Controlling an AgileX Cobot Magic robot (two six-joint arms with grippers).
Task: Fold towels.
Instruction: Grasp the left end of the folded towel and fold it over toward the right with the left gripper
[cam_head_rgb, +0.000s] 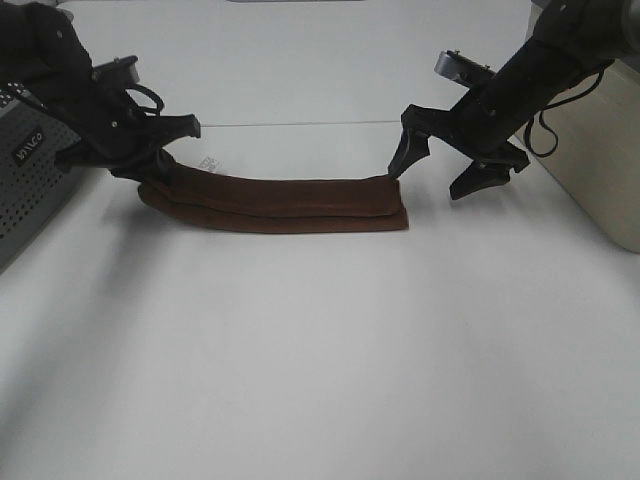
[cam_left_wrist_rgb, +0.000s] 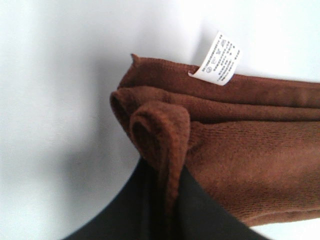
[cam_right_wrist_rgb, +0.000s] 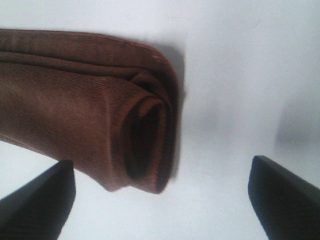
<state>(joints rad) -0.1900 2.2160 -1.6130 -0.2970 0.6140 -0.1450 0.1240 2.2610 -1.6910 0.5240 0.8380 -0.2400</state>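
White desk (cam_head_rgb: 320, 380), folded reddish-brown terry towel (cam_head_rgb: 280, 205): left claw (cam_head_rgb: 158, 162) pinches 9 o'clock end; right claw (cam_head_rgb: 430, 178), wide at 3 o'clock, should stay clear.

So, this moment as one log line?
towel: folded strip | left fingers: shut on tagged end | right fingers: open beside other end

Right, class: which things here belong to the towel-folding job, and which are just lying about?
Belonging: brown towel, its white tag, left gripper shut on one end, right gripper open by the other.
Lying about: grey perforated box, beige box.
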